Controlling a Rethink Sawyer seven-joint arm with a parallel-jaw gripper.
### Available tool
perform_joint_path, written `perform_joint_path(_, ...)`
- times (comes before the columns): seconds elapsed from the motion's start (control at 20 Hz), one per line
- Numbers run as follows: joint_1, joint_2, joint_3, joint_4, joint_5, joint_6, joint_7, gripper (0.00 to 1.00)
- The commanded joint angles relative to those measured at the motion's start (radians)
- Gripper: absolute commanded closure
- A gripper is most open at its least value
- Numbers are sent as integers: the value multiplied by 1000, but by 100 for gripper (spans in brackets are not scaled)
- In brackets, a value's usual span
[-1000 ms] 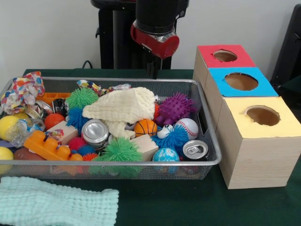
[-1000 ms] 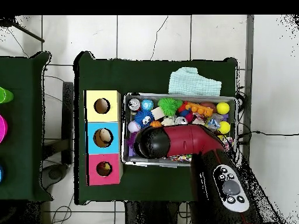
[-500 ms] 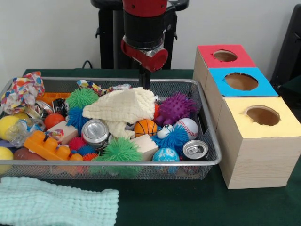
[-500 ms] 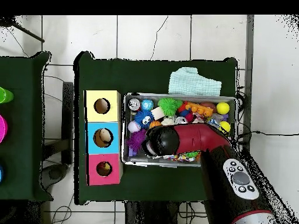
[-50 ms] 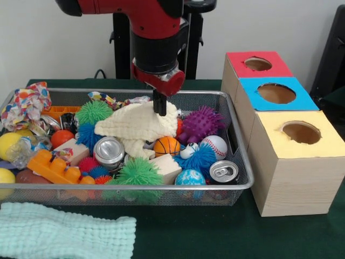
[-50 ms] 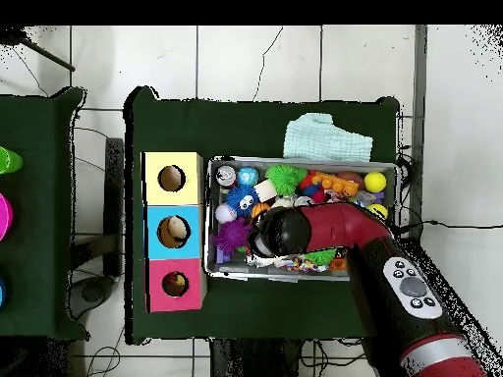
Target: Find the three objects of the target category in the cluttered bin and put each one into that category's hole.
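Jaws (image 5: 160,109): at cream cloth (image 5: 141,122), centre frame; closed.
Risk: cloth snags, dragging toys from bin (image 5: 243,181).

Jaws: front view shows two dark tips at the cream cloth (image 5: 141,123) — closed.
Overhead: arm (image 6: 324,228) covers bin (image 6: 307,162) middle.
Mint cloth (image 5: 64,237): cut off, lower left — front view.

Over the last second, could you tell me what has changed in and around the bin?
The gripper moved leftward in the front view and came down onto the cream cloth piled in the wire bin. It has not taken hold. The cloth, toys, cans and the three boxes stayed put.
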Motion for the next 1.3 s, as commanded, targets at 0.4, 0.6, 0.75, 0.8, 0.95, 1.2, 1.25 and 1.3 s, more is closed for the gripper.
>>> perform_joint_path(0.4,-35,50,106,-55,-88,3,-306,100)
perform_joint_path(0.6,-43,52,123,-55,-100,15,-320,100)
perform_joint_path(0.75,-45,53,125,-58,-97,27,-316,100)
perform_joint_path(0.8,-46,53,126,-58,-98,28,-316,100)
perform_joint_path(0.95,-45,54,127,-59,-98,35,-315,0)
perform_joint_path(1.2,-35,51,117,-63,-96,52,-298,0)
perform_joint_path(1.25,-26,43,109,-58,-100,45,-282,0)
perform_joint_path(1.3,-21,38,104,-54,-105,36,-269,0)
